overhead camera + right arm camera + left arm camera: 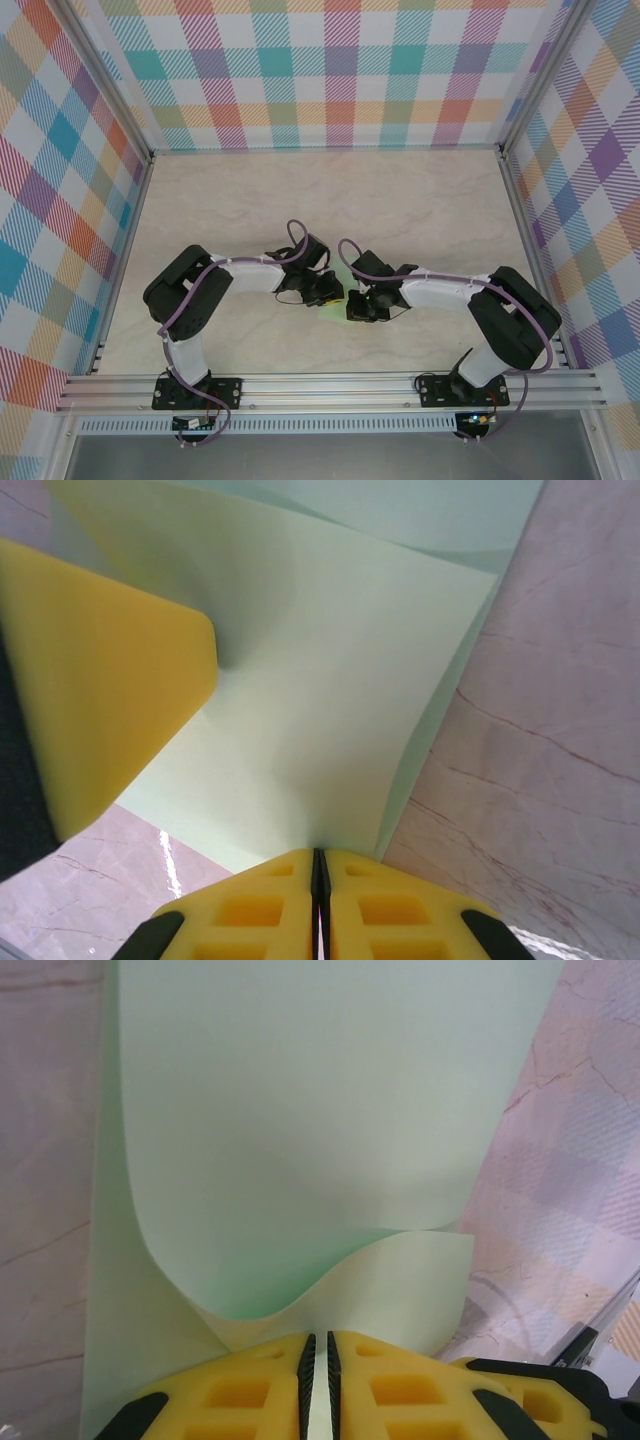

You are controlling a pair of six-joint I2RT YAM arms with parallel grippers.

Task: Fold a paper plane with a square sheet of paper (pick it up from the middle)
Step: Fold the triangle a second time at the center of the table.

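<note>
Top external view: both arms meet over the near middle of the worktop (400, 200). The left end effector (318, 1345) and right end effector (320, 855) are each at the square sheet of paper (300, 1140). It is softly curled, with no dart shape yet, so most folding seemingly remains.

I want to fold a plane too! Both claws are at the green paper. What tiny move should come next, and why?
Probably ease the paper down flat against the table, so the bend can be pressed into a fold. The left gripper and the right gripper are both right by it, and it curls over in a soft loop with no sharp crease there.
</note>
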